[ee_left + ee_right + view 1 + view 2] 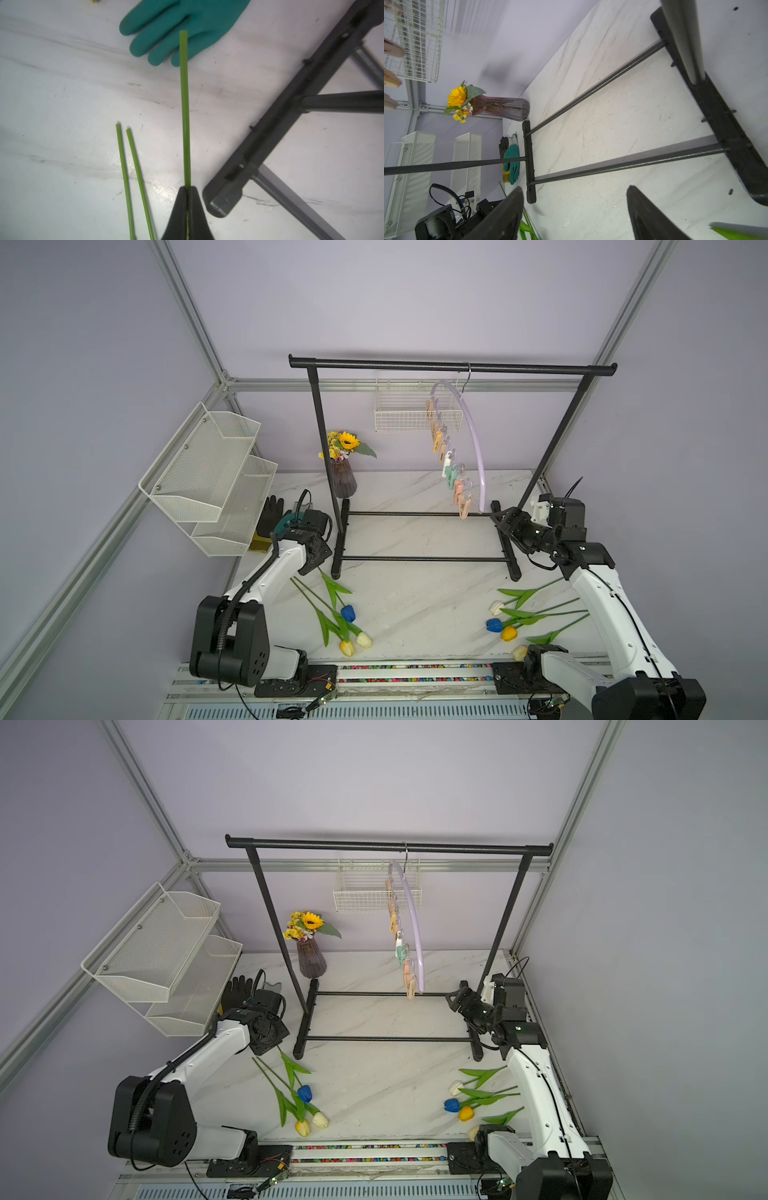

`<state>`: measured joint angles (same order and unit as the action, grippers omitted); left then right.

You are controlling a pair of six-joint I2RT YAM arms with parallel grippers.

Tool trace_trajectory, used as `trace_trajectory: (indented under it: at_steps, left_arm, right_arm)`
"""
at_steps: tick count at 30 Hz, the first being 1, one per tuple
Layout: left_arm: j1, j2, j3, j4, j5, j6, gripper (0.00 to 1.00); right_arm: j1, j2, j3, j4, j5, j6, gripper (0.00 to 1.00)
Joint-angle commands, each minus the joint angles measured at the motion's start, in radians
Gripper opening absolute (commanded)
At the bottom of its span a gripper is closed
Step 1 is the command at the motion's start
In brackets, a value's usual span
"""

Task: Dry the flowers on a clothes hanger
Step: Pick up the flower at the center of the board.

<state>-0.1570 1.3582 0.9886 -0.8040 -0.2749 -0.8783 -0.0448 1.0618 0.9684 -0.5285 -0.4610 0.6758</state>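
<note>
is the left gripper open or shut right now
Shut. In the left wrist view the left gripper is pinched closed on a green tulip stem, no gap showing.

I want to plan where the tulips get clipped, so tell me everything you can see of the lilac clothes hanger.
The clothes hanger is a thin lilac arch, plastic by its look, hung by a metal hook on the top rail of the black garment rack, right of its middle. It hangs turned almost edge-on to the camera. A row of pastel pegs, tan, white, mint and pink, dangles under the arch. No peg holds a flower, and only the rack touches the hanger.
</note>
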Motion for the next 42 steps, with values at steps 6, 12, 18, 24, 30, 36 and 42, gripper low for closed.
trace_trajectory:
  at_steps: [6, 12, 18, 24, 30, 36, 42]
  left_arm:
    - [0.007, -0.284, 0.017, 0.204, 0.232, 0.214, 0.00]
    - [-0.029, -0.428, -0.093, 0.453, 0.496, 0.264, 0.00]
    - [-0.144, -0.437, -0.137, 0.606, 0.630, 0.339, 0.00]
    - [-0.282, -0.347, -0.159, 0.797, 0.700, 0.376, 0.00]
    - [-0.327, -0.242, -0.182, 1.039, 0.747, 0.314, 0.00]
    - [-0.379, -0.154, -0.166, 1.171, 0.755, 0.303, 0.00]
    - [-0.423, -0.096, -0.142, 1.228, 0.755, 0.303, 0.00]
  right_arm:
    - [0.048, -0.097, -0.136, 0.448, -0.325, 0.021, 0.78]
    - [0.089, -0.091, -0.233, 0.754, -0.459, 0.135, 0.79]
    - [0.184, -0.057, -0.287, 0.889, -0.461, 0.150, 0.79]
    - [0.287, 0.006, -0.354, 1.070, -0.422, 0.193, 0.52]
    - [0.370, 0.091, -0.429, 1.291, -0.379, 0.229, 0.49]
    - [0.438, 0.177, -0.453, 1.463, -0.374, 0.234, 0.49]
    - [0.472, 0.252, -0.451, 1.548, -0.329, 0.213, 0.49]
